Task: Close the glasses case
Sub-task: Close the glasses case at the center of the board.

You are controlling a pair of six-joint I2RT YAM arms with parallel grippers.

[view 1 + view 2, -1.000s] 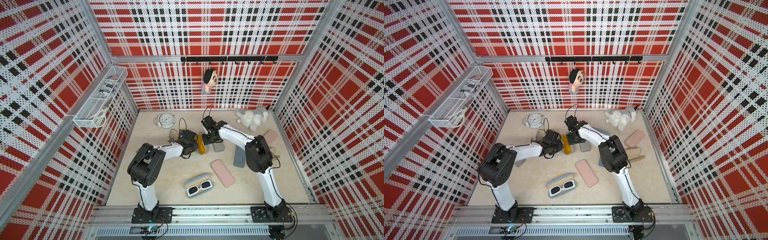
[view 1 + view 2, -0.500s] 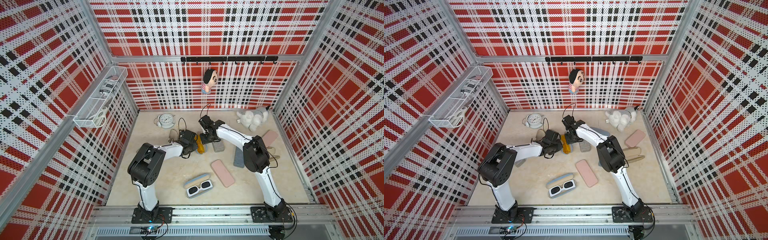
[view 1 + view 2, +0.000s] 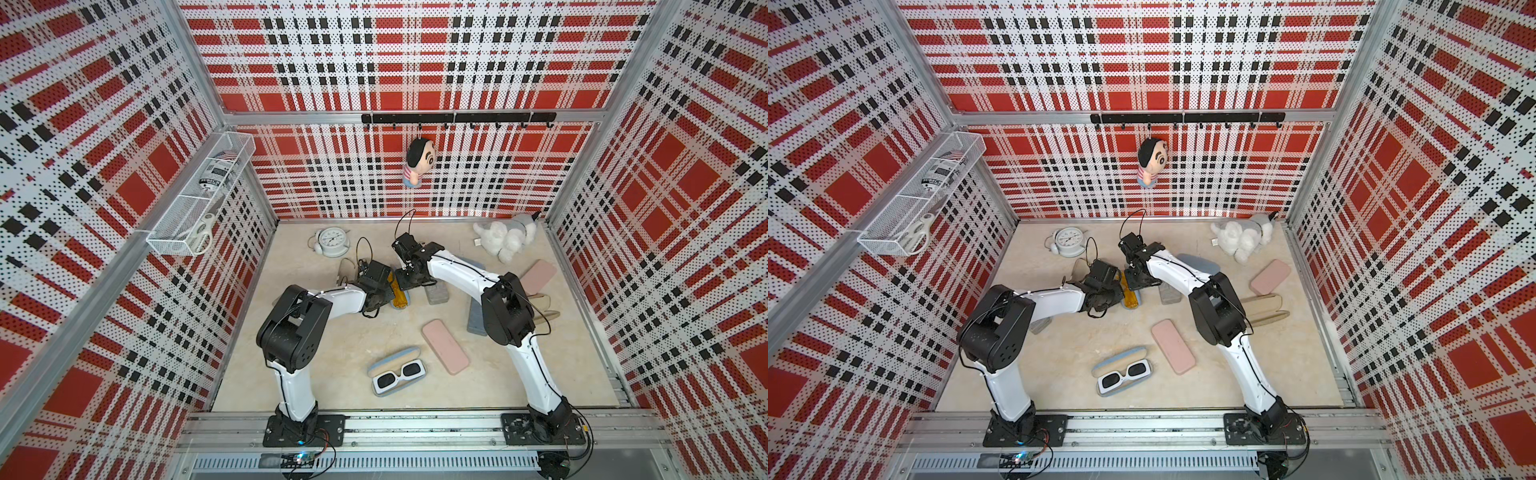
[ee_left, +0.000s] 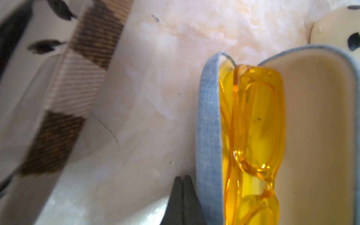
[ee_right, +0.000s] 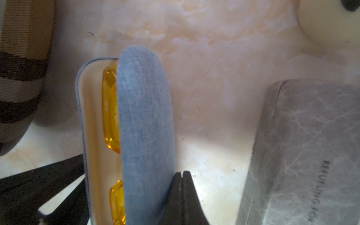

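The glasses case (image 3: 402, 300) (image 3: 1136, 300) is blue denim with a cream lining and stands partly open at the table's middle back. Yellow glasses (image 4: 257, 120) (image 5: 110, 109) sit between its two halves. My left gripper (image 4: 182, 177) is shut with nothing in it. Its tip rests beside the outer wall of the case's left half (image 4: 208, 126). My right gripper (image 5: 182, 173) is also shut and holds nothing. It leans against the domed outside of the right half (image 5: 144, 116). In both top views the two wrists meet over the case.
A grey case (image 3: 436, 295) (image 5: 311, 146) lies just right of the right gripper, and a striped case (image 3: 345, 269) lies left of the left one. A clock (image 3: 331, 241) is behind. Toward the front are a pink case (image 3: 445, 346) and an open case with white sunglasses (image 3: 399, 374).
The right wrist has shifted slightly left, toward the left gripper. The left arm has hardly moved.
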